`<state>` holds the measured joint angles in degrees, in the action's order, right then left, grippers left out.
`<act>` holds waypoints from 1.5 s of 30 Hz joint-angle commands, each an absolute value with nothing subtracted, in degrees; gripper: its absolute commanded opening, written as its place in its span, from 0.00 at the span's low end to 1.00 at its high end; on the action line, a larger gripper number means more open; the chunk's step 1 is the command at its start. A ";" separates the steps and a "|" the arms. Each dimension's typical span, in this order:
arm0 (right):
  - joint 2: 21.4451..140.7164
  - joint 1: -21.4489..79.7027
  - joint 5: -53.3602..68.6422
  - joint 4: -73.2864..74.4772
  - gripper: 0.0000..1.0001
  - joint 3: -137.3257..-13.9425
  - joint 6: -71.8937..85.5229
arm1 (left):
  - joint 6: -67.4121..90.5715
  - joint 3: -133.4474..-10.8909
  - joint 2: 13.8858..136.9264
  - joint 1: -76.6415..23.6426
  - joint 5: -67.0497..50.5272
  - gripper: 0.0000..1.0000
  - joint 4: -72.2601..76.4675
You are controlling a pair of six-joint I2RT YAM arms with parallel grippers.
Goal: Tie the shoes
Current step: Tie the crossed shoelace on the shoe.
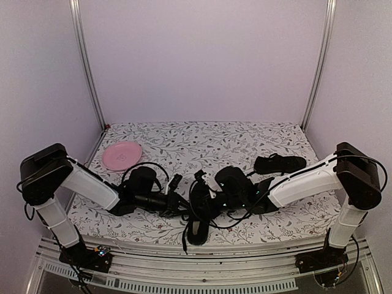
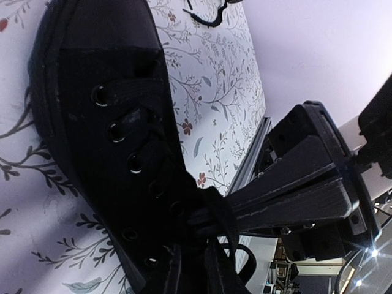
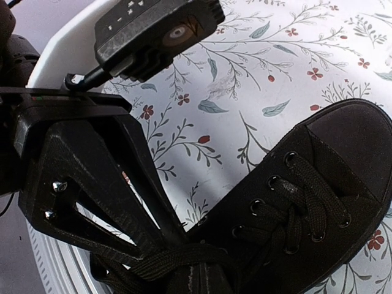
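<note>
Pinched shut on lace (image 3: 153, 262): right claw; left claw (image 3: 180, 242) part open; shoe (image 1: 197, 233) at table (image 1: 257, 236) front edge.

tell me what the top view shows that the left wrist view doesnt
Only the top view: the pink plate, the second shoe at the far right, and the left arm and right arm whole.
Only the left wrist view: eyelets close up, and the right arm's fingers pressed together on a lace.
Both: the near shoe and the floral table.
</note>
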<state>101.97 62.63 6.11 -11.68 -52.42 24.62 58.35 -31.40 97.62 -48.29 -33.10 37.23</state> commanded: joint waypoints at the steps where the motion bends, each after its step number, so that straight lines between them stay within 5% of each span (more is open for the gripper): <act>1: 100.73 62.92 5.10 -11.95 0.02 -51.61 24.99 | 59.03 -30.69 99.02 -48.10 -34.21 0.16 39.95; 7: 100.77 62.93 5.57 -12.38 0.02 -51.61 25.21 | 59.37 -30.94 99.90 -48.21 -35.26 0.16 41.89; 16: 100.81 62.94 5.95 -12.90 0.02 -51.43 25.31 | 59.82 -31.31 101.04 -48.22 -35.67 0.00 43.89; 25: 98.44 62.73 4.14 -12.39 0.03 -49.83 26.08 | 60.79 -30.14 99.27 -48.12 -33.49 0.00 44.11; 39: 88.56 63.57 0.39 -5.61 0.44 -48.07 22.80 | 61.17 -29.19 97.22 -47.95 -31.99 0.00 42.30; 45: 95.00 70.43 -11.78 6.27 0.50 -59.18 14.60 | 61.37 -29.61 96.98 -47.91 -32.52 0.00 41.46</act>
<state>91.02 66.19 -2.92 -2.00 -52.01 20.97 61.19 -29.93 98.65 -48.29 -32.47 42.09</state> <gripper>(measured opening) 0.489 0.003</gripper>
